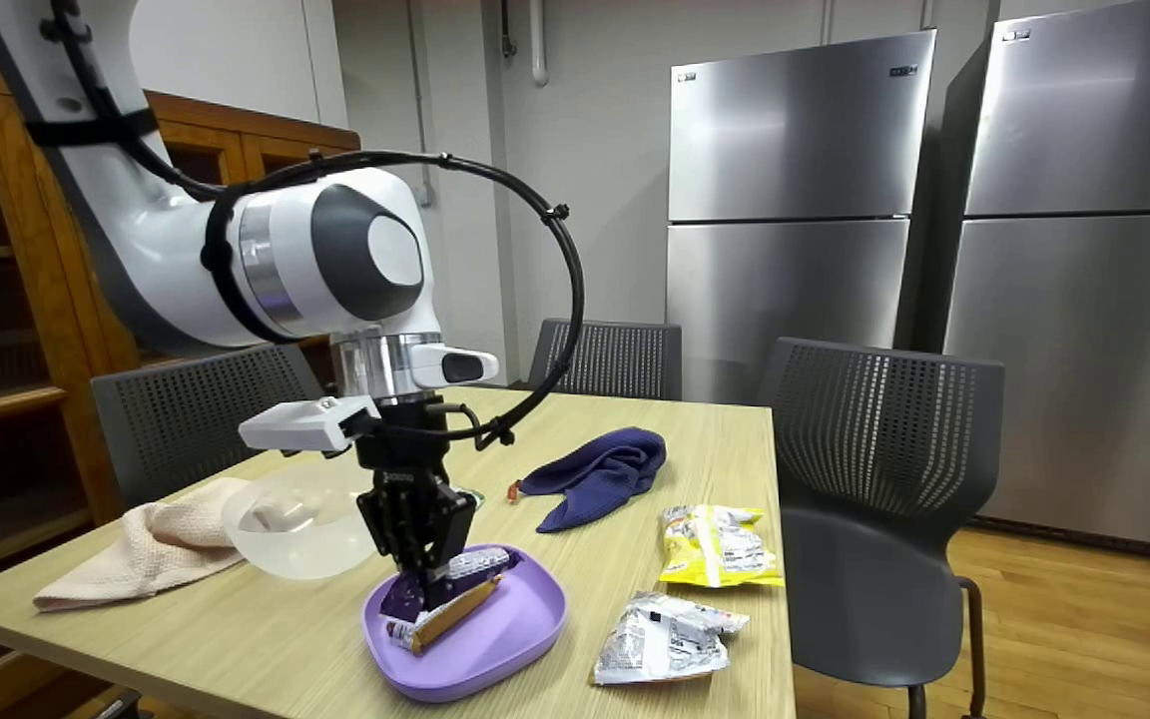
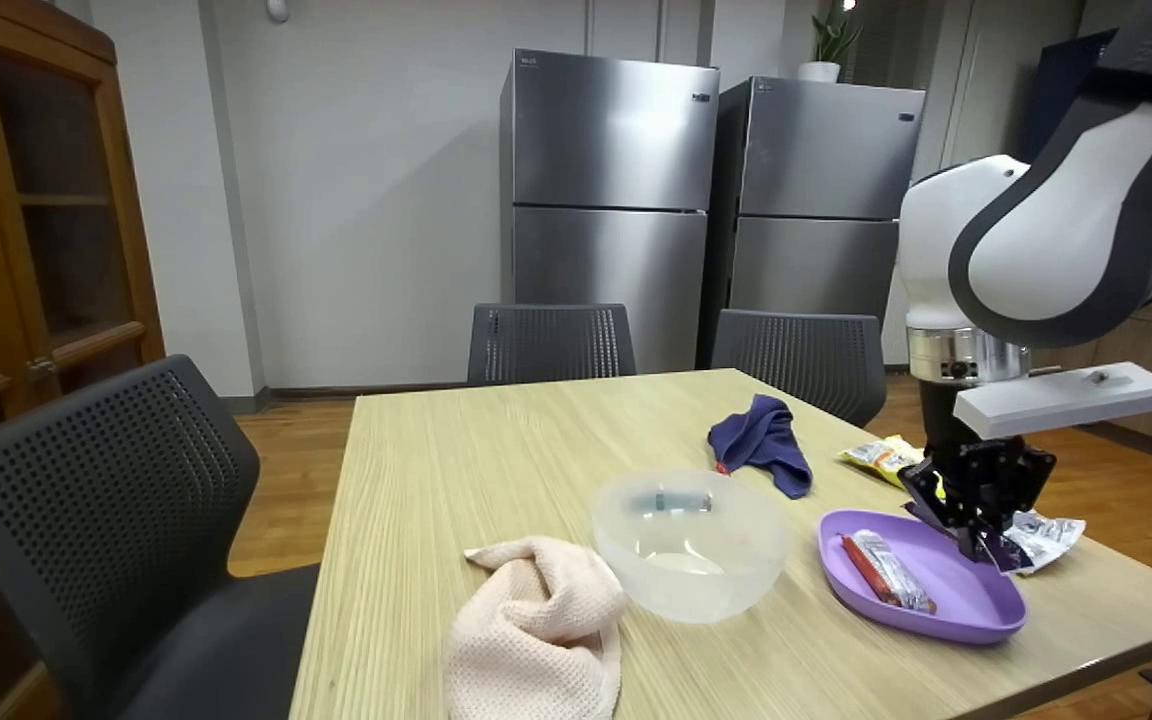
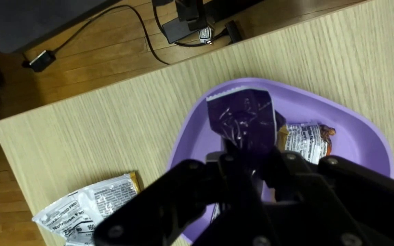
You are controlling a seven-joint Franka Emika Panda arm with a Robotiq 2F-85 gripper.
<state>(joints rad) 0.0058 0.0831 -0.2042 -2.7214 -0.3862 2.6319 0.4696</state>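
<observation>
- Slippage looks the nearest trouble: the dark purple wrapper point(image 3: 243, 118) appears to be thin, glossy film, so a narrow pinch by the gripper point(image 1: 425, 581) could let it slide free or tear.
- Jaws are drawn together with the wrapper pinched between the fingertips; the dark fingers hide how tightly they meet.
- Seen from the wrist, one crimped end pokes out past the fingertips, and in an exterior view purple film shows to either side of them; the middle is hidden in the grip.
- Beneath the wrapper sits the purple plate point(image 1: 515, 639). Whether the two touch, I cannot tell; a low-hanging flap could snag the rim.
- On the plate, near the fingertips, lies silver-and-brown packaging point(image 2: 891, 570), maybe more than one piece. A low sideways move could nudge it.
- Near the plate on the table point(image 2: 496, 450) is a crumpled silver bag point(image 1: 665, 639), with a yellow bag point(image 1: 718, 547) just past it.
- Across from those bags stands a translucent bowl point(image 2: 691, 580); a small bluish item point(image 2: 671, 501) shows through, inside or behind. A pink cloth point(image 2: 541, 640) lies just beside the bowl.
- Farther off, a dark blue cloth point(image 1: 600, 474) lies bunched.
- Beyond the table are dark chairs point(image 1: 879, 429), then two steel refrigerators point(image 1: 785, 300).
</observation>
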